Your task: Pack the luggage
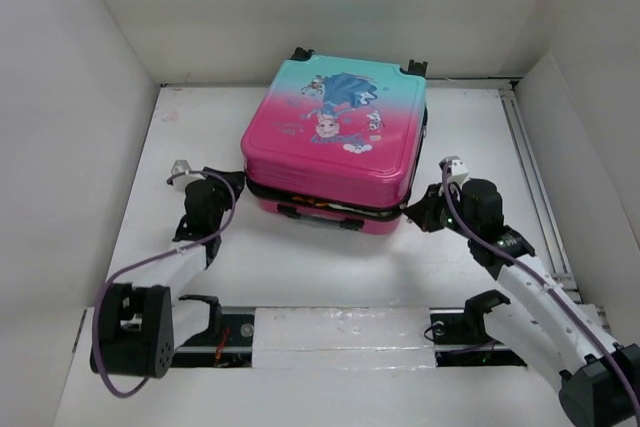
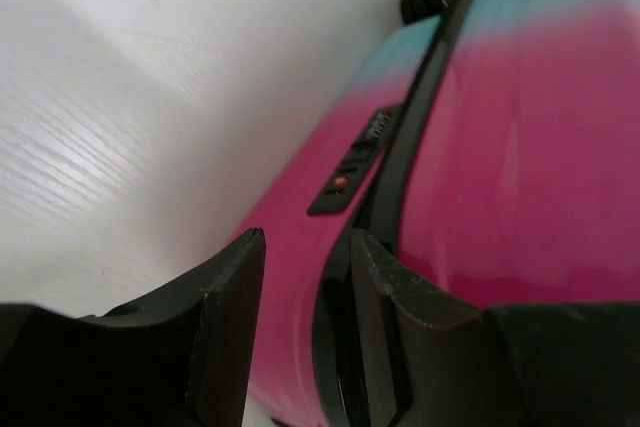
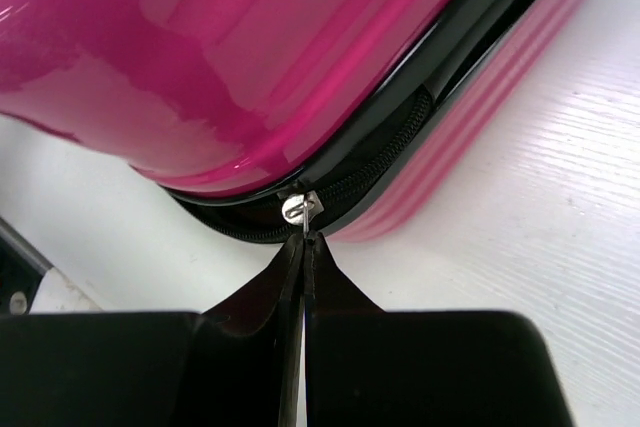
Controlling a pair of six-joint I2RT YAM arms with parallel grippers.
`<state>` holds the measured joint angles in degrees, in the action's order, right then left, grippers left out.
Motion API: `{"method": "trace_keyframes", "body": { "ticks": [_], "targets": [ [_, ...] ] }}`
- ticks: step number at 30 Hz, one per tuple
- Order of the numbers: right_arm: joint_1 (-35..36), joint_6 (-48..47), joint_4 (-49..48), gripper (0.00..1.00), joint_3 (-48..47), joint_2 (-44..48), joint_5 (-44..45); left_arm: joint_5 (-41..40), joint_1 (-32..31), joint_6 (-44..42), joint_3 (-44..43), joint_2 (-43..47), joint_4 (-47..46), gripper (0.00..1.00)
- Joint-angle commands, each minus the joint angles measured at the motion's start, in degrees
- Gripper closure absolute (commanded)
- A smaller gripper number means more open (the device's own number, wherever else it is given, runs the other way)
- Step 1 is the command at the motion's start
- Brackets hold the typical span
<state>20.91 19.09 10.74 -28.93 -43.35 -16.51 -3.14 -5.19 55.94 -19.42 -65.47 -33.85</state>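
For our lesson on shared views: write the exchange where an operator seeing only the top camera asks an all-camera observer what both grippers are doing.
Operator: Right gripper holding anything?
Observer: The right gripper is shut on the silver zipper pull at a corner of the luggage.
Operator: And the left?
Observer: The left gripper has its fingers either side of the lower shell edge.
Operator: Anything nearby?
Observer: A black lock with a red dot.
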Motion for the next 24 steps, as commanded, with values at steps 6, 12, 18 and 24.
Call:
{"method": "trace_keyframes", "body": {
  "ticks": [6, 12, 18, 24],
  "targets": [
    [7.55, 2.08, -10.30, 1.00, 0.18, -6.30, -6.43, 8.76, -5.52, -4.26, 2.81, 0.89, -7.98, 0.65],
    [19.34, 10.08, -14.41, 1.00, 0.71, -4.03, -4.22, 3.23, -20.29, -2.60, 2.19, -6.85, -15.10, 0.66],
    [10.58, 5.61, -14.43, 1.00, -1.74, -5.77, -3.25, 4.45, -22.14, -3.02, 0.44, -11.87, -16.71, 0.69],
    [2.30, 3.50, -12.94, 1.00, -4.47, -9.20, -9.68, -0.99, -22.14, -8.04, -3.07, -11.87, -9.05, 0.90]
  ]
}}
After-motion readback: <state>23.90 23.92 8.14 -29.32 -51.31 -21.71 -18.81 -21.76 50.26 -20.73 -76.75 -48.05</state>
